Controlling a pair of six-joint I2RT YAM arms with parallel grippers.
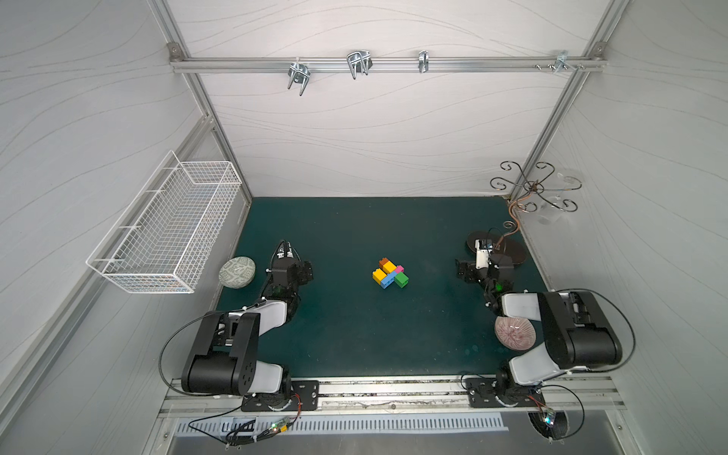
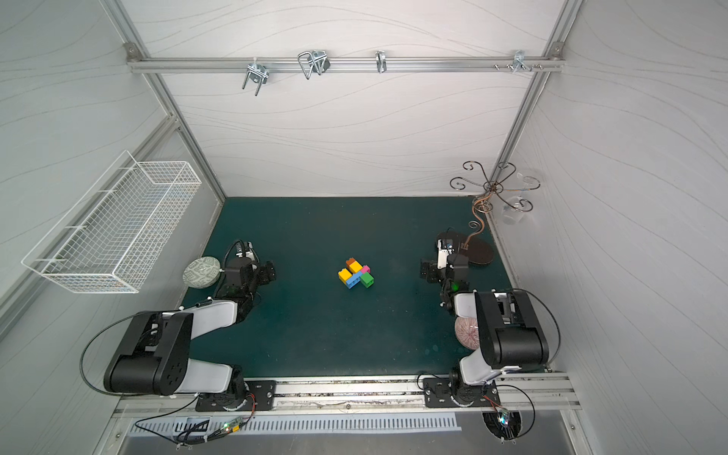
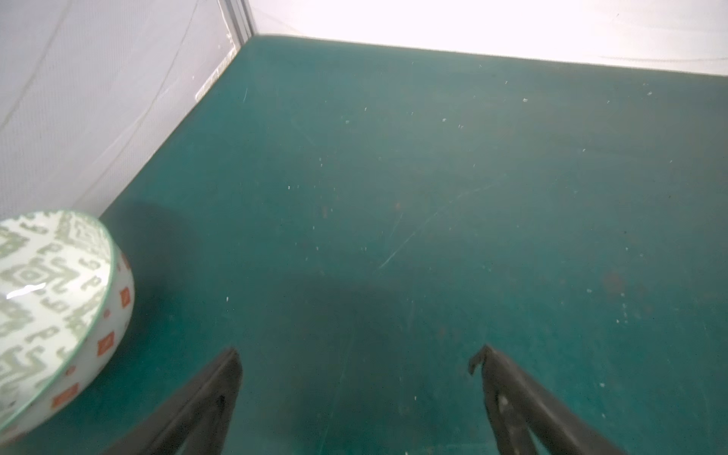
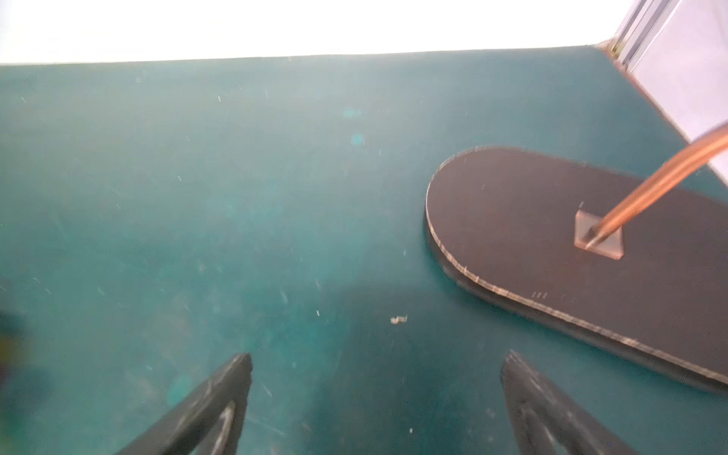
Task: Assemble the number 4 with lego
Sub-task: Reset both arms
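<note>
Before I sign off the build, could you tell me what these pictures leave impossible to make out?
- The number 4: too small in both top views to tell whether it is fully pressed together; neither wrist view shows it clearly.
- Pink bowl: partly hidden under the right arm in both top views.
- Green-patterned bowl: cut off by the left wrist view's edge.
- Stand base: blurred, cut off in the right wrist view.

I note a green-patterned bowl point(image 1: 236, 272) at the mat's point(image 1: 354, 335) left edge, a pink bowl point(image 1: 512, 335) front right, a white wire basket point(image 1: 165, 228) on the left wall, and a scrolled metal stand point(image 1: 534, 185) on a dark oval base point(image 4: 532, 244), back right.
</note>
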